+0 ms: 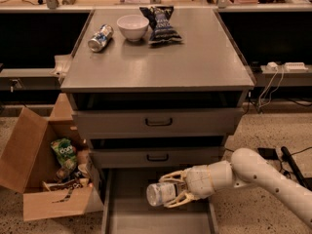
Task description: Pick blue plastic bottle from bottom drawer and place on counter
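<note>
The blue plastic bottle (160,193) is translucent and lies on its side in my gripper (171,193), base end pointing left. The gripper is shut on the bottle and holds it above the floor of the open bottom drawer (136,218), just below the front of the middle drawer. My white arm (263,177) reaches in from the right. The grey counter (195,57) is the cabinet top, well above the gripper.
On the counter's far end lie a blue-and-silver can (100,37), a white bowl (132,27) and a dark snack bag (160,24). An open cardboard box (41,172) with packets stands left of the cabinet. Two shut drawers (158,122) sit above the open one. Cables lie on the floor at right.
</note>
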`<move>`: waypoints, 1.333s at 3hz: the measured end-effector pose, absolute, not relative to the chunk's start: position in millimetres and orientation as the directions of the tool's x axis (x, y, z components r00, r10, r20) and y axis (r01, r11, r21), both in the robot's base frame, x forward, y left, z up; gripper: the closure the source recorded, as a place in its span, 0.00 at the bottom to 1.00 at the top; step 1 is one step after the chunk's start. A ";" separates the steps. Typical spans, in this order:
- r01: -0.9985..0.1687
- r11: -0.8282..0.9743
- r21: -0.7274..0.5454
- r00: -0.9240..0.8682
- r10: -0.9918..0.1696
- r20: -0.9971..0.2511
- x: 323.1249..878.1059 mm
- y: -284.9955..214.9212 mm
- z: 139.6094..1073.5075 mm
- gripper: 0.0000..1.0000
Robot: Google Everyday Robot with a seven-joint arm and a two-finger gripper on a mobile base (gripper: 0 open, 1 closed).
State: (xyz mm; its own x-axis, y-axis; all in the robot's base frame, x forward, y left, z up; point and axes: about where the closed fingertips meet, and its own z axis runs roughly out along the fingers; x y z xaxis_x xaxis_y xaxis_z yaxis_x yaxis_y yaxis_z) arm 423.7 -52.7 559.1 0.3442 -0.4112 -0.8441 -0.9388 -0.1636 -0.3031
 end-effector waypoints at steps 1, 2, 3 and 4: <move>-0.938 -0.112 -0.327 0.344 -0.391 -0.853 437.6 -69.7 629.5 1.00; -0.931 -0.083 -0.356 0.358 -0.409 -0.840 450.2 -81.6 711.5 1.00; -0.919 -0.058 -0.391 0.372 -0.460 -0.806 463.1 -88.3 789.1 1.00; -0.919 -0.058 -0.391 0.372 -0.460 -0.806 463.1 -88.3 789.1 1.00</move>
State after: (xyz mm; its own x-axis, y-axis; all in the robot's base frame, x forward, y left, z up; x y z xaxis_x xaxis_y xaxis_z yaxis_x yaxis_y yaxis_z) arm 463.1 -88.3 789.1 0.3719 -0.4605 -0.8060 -0.9186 -0.0579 -0.3908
